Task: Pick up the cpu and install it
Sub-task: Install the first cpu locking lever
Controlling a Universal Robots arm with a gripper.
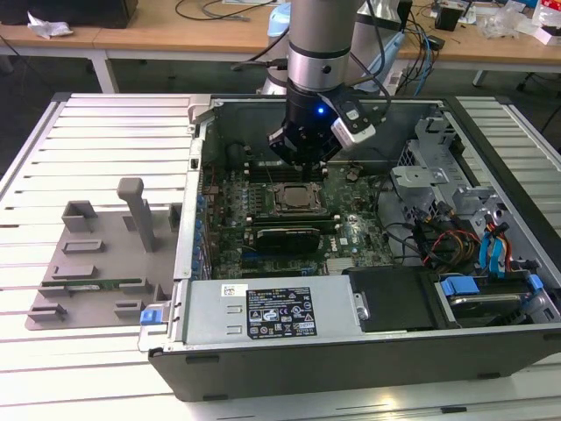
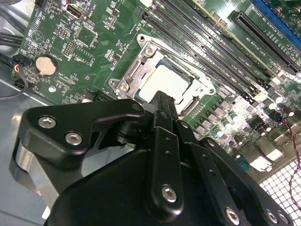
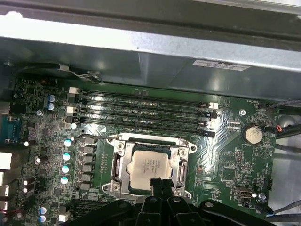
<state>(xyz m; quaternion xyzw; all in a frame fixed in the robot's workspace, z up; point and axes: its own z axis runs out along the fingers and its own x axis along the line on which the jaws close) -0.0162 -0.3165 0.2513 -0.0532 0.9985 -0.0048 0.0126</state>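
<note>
While the arm hangs over the open computer case (image 1: 368, 351), your gripper (image 1: 302, 162) sits just above the motherboard (image 1: 351, 232), right beside the socket frame (image 3: 149, 167). In both wrist views the fingertips (image 3: 160, 184) look drawn close together with nothing between them — narrow and empty, as far as you can judge from here.

The cpu (image 3: 148, 167) lies flat inside the socket frame, silvery top up. In the exterior view it shows as a pale square (image 1: 294, 200) at the middle of the board, below the gripper. It looks seated and level, its edges parallel to the frame's sides.

Orientation: the chip is close to square, so no strong long axis. In the first wrist view its sides run along and across the memory slots (image 3: 141, 110). Whether its corner mark matches the socket cannot be told.

Risks from here:
- The fingertips stand very near the chip's edge — any sideways drift could nudge it off its seat or scrape the pins beneath.
- Downward pressure on a chip not fully settled could bend contacts.
- The frame's metal lugs (image 2: 149, 51) are close enough for a finger to catch.
</note>
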